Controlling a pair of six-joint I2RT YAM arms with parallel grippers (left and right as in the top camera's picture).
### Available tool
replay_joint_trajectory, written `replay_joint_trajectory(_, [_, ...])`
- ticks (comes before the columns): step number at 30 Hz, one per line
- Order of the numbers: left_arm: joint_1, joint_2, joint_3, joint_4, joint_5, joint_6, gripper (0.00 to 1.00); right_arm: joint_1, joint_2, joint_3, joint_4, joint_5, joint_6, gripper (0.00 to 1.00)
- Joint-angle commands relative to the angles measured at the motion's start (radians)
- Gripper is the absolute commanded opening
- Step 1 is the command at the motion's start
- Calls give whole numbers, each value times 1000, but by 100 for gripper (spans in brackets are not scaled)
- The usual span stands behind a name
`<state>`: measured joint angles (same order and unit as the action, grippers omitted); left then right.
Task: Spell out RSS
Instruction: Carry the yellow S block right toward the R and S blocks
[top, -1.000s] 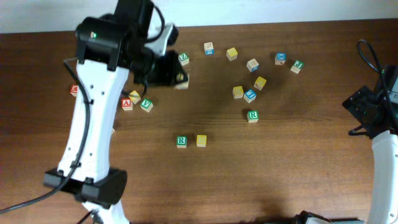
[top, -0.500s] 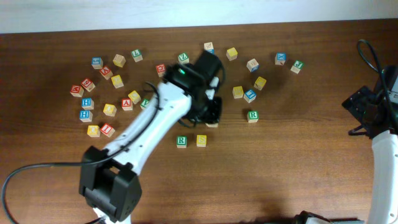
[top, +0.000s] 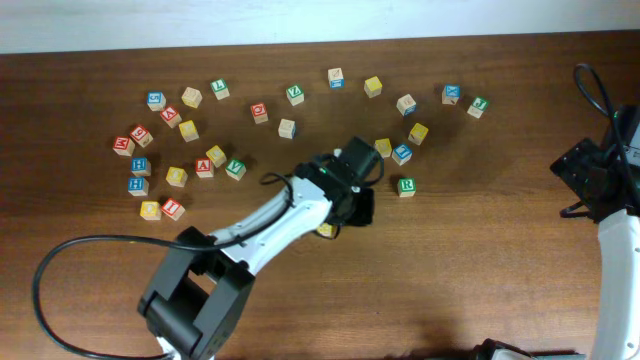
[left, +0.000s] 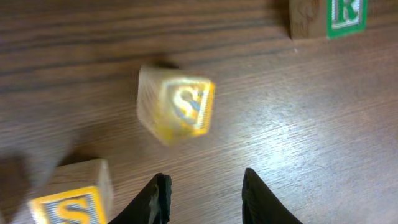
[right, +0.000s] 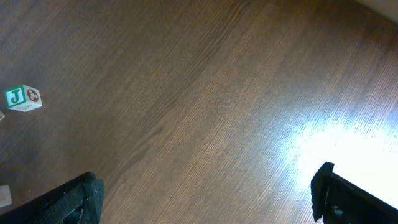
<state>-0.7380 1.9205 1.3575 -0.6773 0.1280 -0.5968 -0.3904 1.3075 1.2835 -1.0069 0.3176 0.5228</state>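
Left claw (left: 205, 182) has swung in to the middle and just let go, jaws apart and empty, so the second S (left: 177, 104) drops tilted, right of the first S (left: 71, 199), and RSS looks almost done.

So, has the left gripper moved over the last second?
Yes. In the overhead view the left gripper has swung from the upper left, down and right, and now sits just left of the green R cube, which has stayed put.
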Motion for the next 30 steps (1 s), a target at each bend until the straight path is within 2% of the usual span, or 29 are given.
replay_joint_trajectory(1, [-31, -5, -34, 14, -44, -44, 30, -3, 2, 13, 0, 8, 1, 98])
replay_joint_trajectory(6, [-33, -6, -35, 12, -96, -42, 32, -3, 2, 13, 0, 8, 1, 98])
replay_joint_trajectory(8, [-28, -9, -20, 10, -95, -1, 33, -3, 2, 13, 0, 8, 1, 98])
replay_joint_trajectory(10, [-19, -22, 22, 3, -100, 80, 41, -3, 2, 13, 0, 8, 1, 98])
replay_joint_trajectory(13, [5, -36, 96, -3, -112, 172, 66, -3, 2, 13, 0, 8, 1, 98])
replay_joint_trajectory(16, [38, -36, 130, -2, -156, 210, 75, -3, 2, 13, 0, 8, 1, 98])
replay_joint_trajectory(20, [65, 6, 129, -6, -196, 238, 75, -3, 2, 13, 0, 8, 1, 98])
replay_joint_trajectory(30, [-2, 127, 129, -6, -177, 254, 72, -3, 2, 13, 0, 8, 1, 98])
